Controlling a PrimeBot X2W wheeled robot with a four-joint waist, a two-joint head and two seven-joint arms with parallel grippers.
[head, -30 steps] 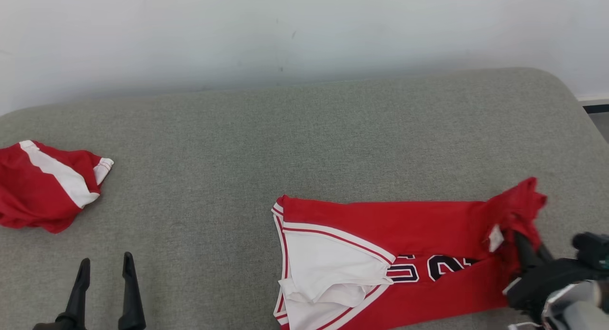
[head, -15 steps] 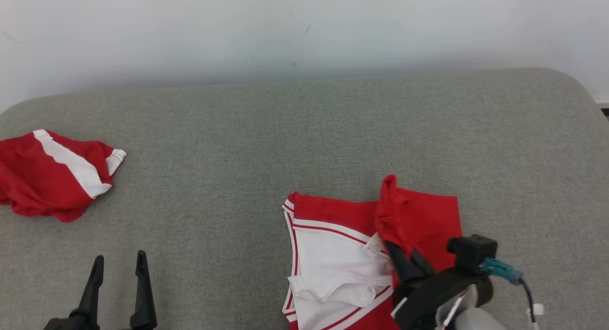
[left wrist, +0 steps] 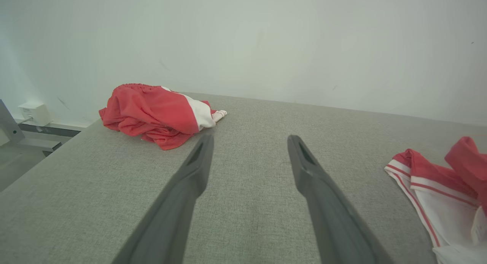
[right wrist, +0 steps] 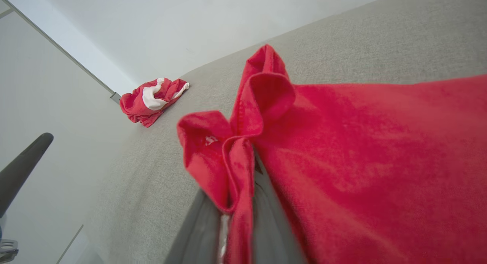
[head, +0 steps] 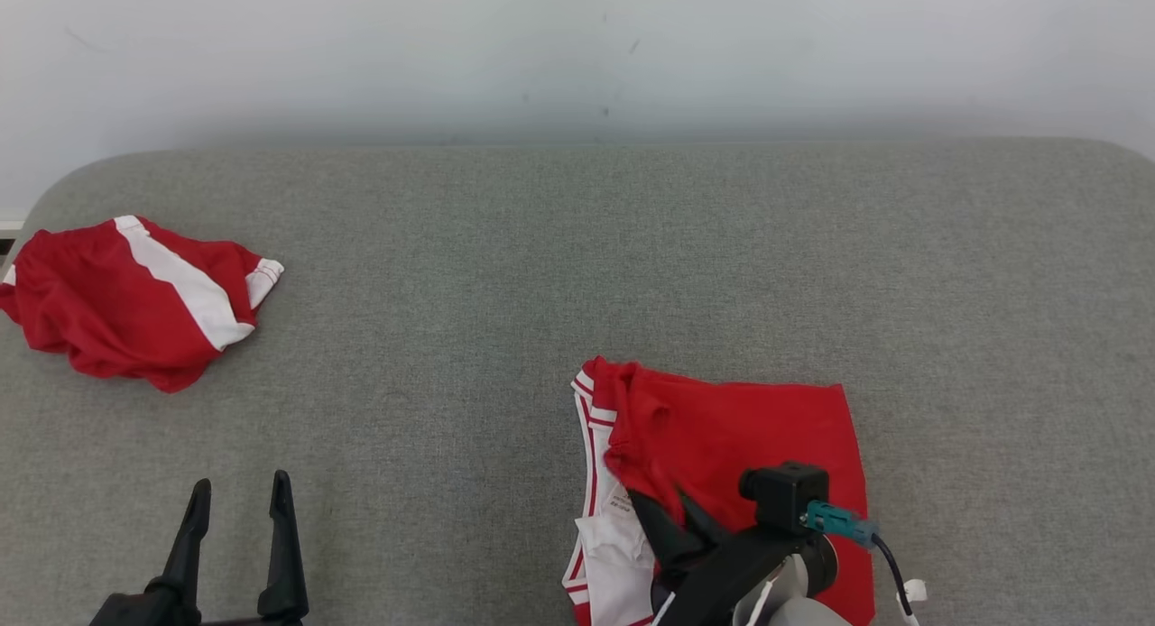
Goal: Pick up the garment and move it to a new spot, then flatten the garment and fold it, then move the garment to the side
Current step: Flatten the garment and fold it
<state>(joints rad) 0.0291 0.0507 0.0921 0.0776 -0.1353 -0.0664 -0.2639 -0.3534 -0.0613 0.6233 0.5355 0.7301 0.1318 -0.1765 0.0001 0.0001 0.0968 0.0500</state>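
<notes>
We see our right gripper (head: 666, 504) clenched on a bunched hem of the red jersey (head: 749, 428), with the fabric pinched between its two dark fingers (right wrist: 198, 226) and rising in a ruffle just past the tips. The rest of the jersey lies flat on the grey padded surface (head: 541, 247), spread away from the gripper's right side. Its white, red-striped panel (head: 614, 554) peeks out just to the gripper's left.

Our left gripper (head: 241, 483) hangs released over bare padding with its fingers spread wide and nothing between them. The jersey's edge is well off to its right. A second red-and-white garment (head: 126, 310) sits crumpled ahead of it and to its left.

A second ago the right gripper held this same hem out at the jersey's far right end. It has since carried the hem leftward, laying the red half over the white panel and the printed numerals, which are now covered. Our head view has also shifted, so the crumpled garment's apparent change of place is the camera's.
</notes>
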